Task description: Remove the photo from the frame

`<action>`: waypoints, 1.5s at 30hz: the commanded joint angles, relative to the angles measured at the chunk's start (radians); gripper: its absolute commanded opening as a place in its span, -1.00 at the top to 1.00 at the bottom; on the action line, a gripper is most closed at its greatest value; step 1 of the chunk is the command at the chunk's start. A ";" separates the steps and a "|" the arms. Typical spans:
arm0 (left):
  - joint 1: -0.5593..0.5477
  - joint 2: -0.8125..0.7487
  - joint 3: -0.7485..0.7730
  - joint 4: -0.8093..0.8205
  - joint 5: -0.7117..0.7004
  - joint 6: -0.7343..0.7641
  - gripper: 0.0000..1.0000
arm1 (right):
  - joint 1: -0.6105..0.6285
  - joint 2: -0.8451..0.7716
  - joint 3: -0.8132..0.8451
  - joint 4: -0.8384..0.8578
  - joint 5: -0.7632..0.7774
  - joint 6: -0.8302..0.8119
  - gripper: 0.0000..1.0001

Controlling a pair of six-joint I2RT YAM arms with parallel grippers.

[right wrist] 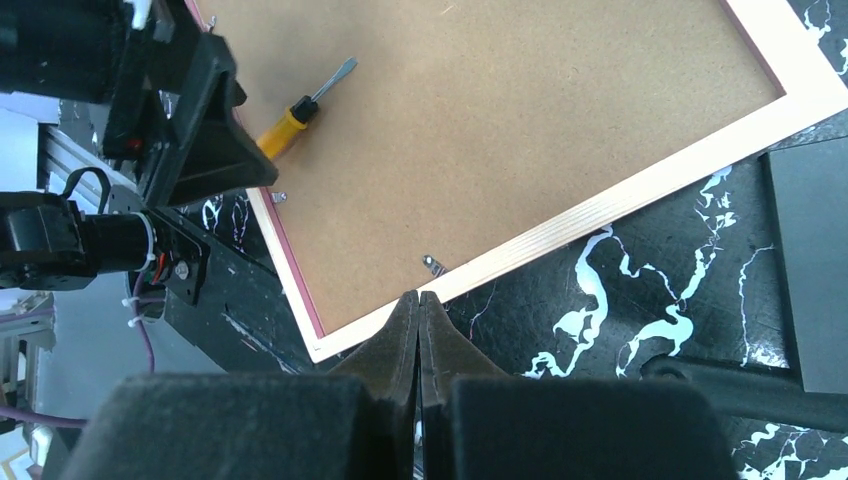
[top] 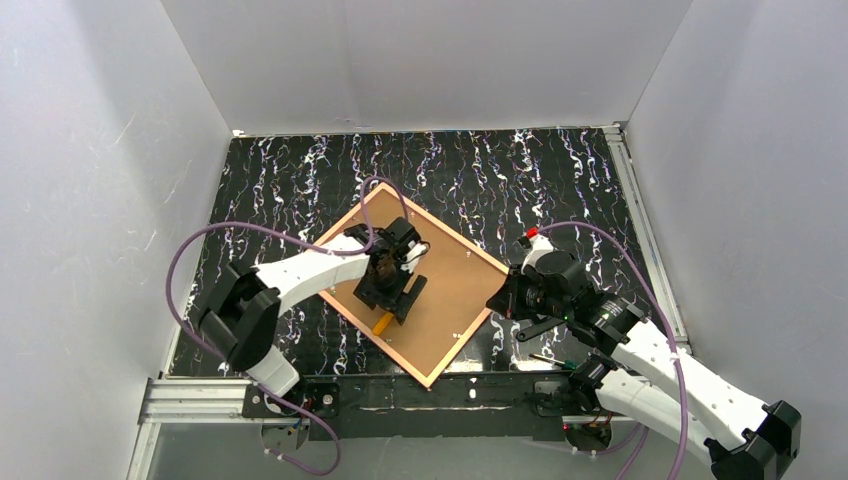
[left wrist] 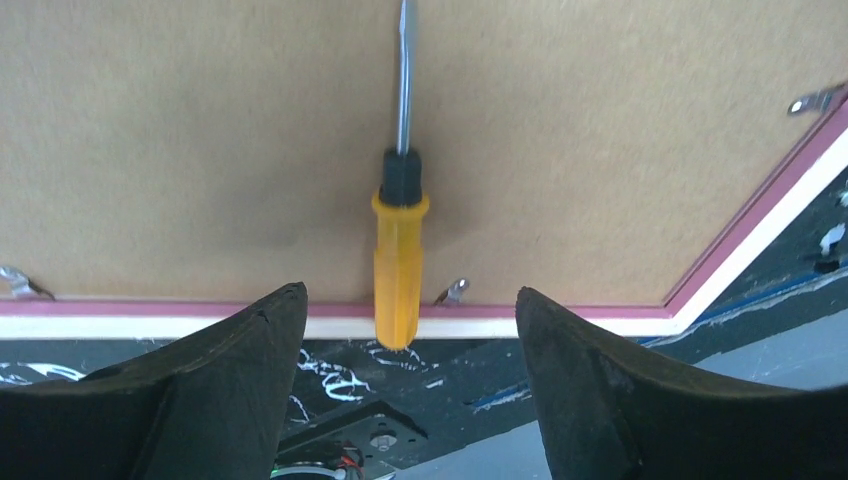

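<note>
For the step in hand, freeing the small bent metal tabs (left wrist: 455, 291) pinning down the flat brown fibreboard backing panel (left wrist: 200, 150): take the yellow-orange plastic-handled screwdriver (left wrist: 400, 260) with the steel flat blade by the middle of its handle. Close squarely across it so as not to roll it. Then slide the blade under one tab at a time and lever gently, without gouging the board or lifting the thin pink rectangular frame (left wrist: 560, 312) off the black white-veined tabletop (right wrist: 640, 300). Hovers low with the left gripper (left wrist: 408, 292), wrist pitched down over the frame's near rail, fingers (left wrist: 230, 380) spread wide and released, grasping nothing, the handle lying directly between them and just ahead, touching neither. Waits with the right gripper (right wrist: 420, 300) clenched on nothing, tips pointed at the frame's rim just ahead, close to another tab. Shows nothing of the photo: presumably face down beneath the backing, under the left hand, hidden from every view.
</note>
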 commanded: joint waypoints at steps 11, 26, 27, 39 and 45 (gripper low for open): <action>-0.006 -0.073 -0.138 -0.044 -0.015 -0.053 0.03 | -0.005 0.025 -0.006 0.075 -0.040 0.017 0.97; -0.068 -0.018 -0.170 -0.057 -0.140 -0.076 0.59 | -0.005 0.065 0.011 0.037 0.024 0.011 0.97; -0.069 -0.020 -0.172 -0.059 -0.143 -0.074 0.67 | -0.004 0.065 0.016 0.024 0.038 0.006 0.97; -0.069 -0.062 0.021 -0.290 0.200 -0.101 1.00 | -0.005 0.075 0.071 -0.053 0.121 -0.043 0.97; -0.069 -0.050 0.064 -0.332 0.562 -0.287 1.00 | -0.004 0.106 0.086 -0.088 0.143 -0.089 0.97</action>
